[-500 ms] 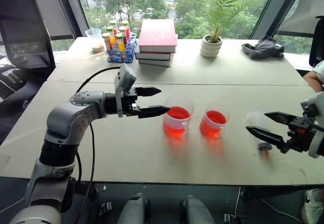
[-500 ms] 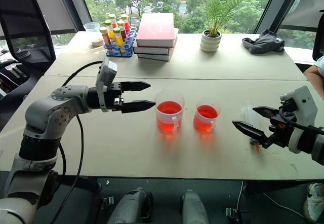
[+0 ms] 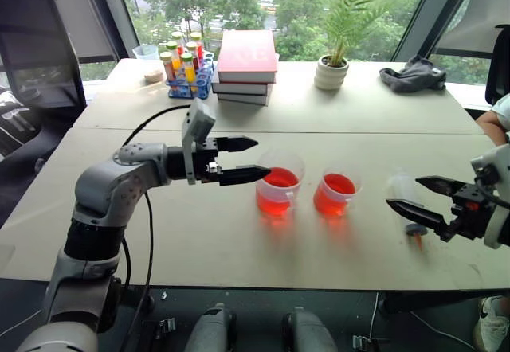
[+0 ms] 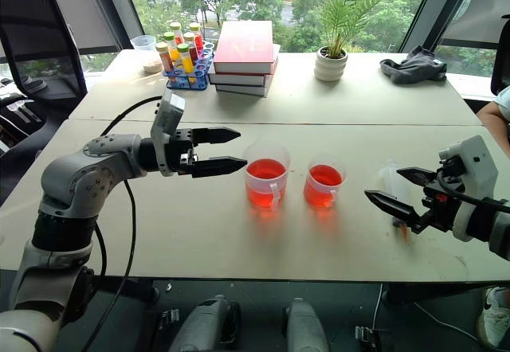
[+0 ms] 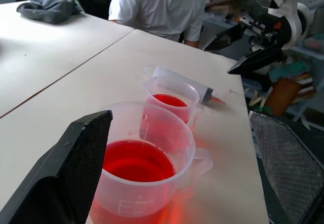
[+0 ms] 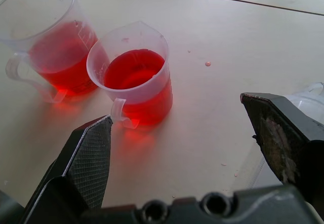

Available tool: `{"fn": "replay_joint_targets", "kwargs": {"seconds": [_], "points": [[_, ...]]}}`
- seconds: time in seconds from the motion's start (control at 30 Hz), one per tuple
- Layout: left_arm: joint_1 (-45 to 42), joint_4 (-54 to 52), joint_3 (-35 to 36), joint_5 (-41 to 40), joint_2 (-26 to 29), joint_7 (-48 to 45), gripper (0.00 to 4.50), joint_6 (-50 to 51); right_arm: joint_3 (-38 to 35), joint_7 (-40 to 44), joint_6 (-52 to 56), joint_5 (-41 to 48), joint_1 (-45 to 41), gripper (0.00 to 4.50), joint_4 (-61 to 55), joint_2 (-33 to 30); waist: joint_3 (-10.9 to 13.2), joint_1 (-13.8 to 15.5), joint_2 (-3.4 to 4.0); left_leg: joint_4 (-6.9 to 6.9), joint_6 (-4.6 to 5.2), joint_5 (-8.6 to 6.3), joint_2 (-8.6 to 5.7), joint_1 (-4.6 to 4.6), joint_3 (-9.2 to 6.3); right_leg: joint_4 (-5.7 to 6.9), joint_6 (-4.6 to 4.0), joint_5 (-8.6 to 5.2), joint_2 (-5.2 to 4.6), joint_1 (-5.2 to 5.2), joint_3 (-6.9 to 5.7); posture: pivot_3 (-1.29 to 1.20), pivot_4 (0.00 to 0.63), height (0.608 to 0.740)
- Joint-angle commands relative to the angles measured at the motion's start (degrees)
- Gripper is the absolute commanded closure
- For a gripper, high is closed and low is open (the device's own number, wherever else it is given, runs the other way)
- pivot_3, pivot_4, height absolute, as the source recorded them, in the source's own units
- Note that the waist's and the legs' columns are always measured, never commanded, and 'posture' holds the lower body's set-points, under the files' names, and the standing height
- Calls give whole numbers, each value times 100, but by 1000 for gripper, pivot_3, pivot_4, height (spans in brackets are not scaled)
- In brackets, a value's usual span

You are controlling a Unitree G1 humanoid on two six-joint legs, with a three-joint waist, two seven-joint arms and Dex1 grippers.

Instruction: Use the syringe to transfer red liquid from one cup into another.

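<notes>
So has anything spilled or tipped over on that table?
Nothing tipped: both cups, the taller cup and the smaller cup, stand upright with red liquid inside. The syringe lies on its side beside them. A few small droplets dot the table near the smaller cup.

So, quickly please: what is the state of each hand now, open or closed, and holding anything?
Left hand: open, holding nothing, beside the taller cup.
Right hand: open, holding nothing; the syringe lies on the table.
</notes>
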Motion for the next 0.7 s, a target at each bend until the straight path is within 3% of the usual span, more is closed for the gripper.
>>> {"fn": "replay_joint_targets", "kwargs": {"seconds": [0.03, 0.47, 0.7], "points": [[-123, -184, 125, -77, 11, 35, 0, -74, 4, -104, 10, 49, -158, 52, -69, -34, 0, 0, 0, 0, 0, 0, 0, 0, 0, 0, 0, 0, 0, 0, 0, 0, 150, 740], [8, -255, 99, 9, 30, 133, 0, -165, 361, -404, 348, 16, -783, 52, 224, -149, 0, 3, 0, 0, 0, 0, 0, 0, 0, 0, -1, 0, -1, 0, 0, 0, 150, 740], [-33, -160, -16, 79, -33, 95, 0, -298, 1055, -1266, 1733, -5, -2315, 52, 1321, -311, 0, -21, 0, 0, 0, 0, 0, 5, 9, -1, -19, -9, -5, 0, 8, 0, 150, 740]]}}
